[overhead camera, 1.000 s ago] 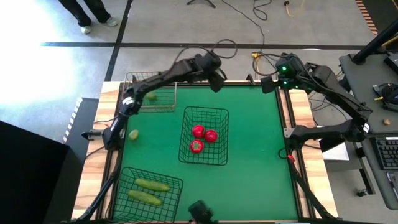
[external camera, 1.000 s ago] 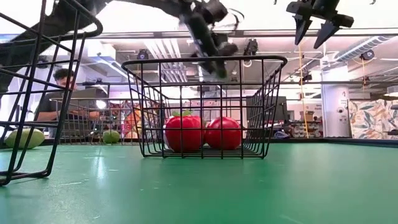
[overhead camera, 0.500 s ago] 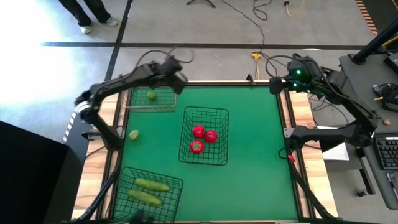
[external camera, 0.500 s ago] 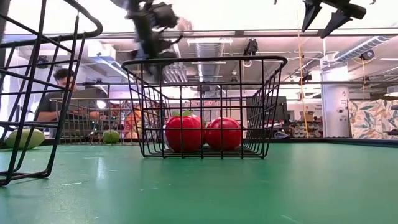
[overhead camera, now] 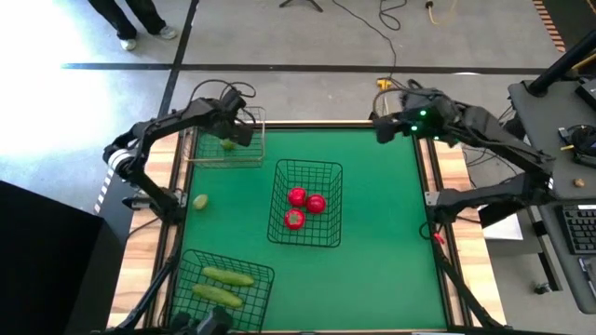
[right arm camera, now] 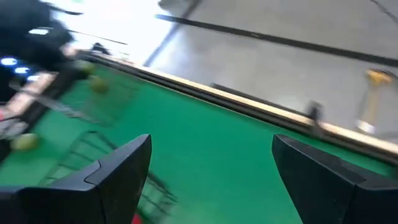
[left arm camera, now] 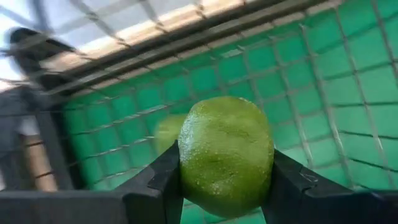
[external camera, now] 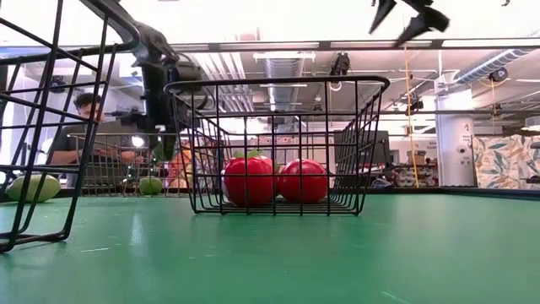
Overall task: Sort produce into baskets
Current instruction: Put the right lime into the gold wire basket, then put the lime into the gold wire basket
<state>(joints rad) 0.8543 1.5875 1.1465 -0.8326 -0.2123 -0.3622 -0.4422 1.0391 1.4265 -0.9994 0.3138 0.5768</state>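
Green felt covers our table [overhead camera: 382,233], with three baskets on it. Nearest us in the high view, the black basket [overhead camera: 222,280] at the front left corner holds two cucumbers [overhead camera: 226,276]. Mid-table, the second black basket [overhead camera: 305,203] holds three tomatoes [overhead camera: 304,206]. To its left, one lime [overhead camera: 199,201] lies loose on the felt, apart from any basket.

At the far left, the pale basket [overhead camera: 227,144] already holds one lime [overhead camera: 226,143]. Our left gripper [overhead camera: 237,127] hangs over it, jaws closed on another lime [left arm camera: 225,163], which the wrist view shows pinched between both fingers [left arm camera: 163,185] with the basket's wire just beyond.

We judge the step in hand to be dropping this lime into the pale basket. Next we should open the jaws while inside the rim, then lift clear of the wire and go for the loose lime.

Our right gripper [overhead camera: 381,129] waits raised over the far right corner, jaws wide apart and empty.
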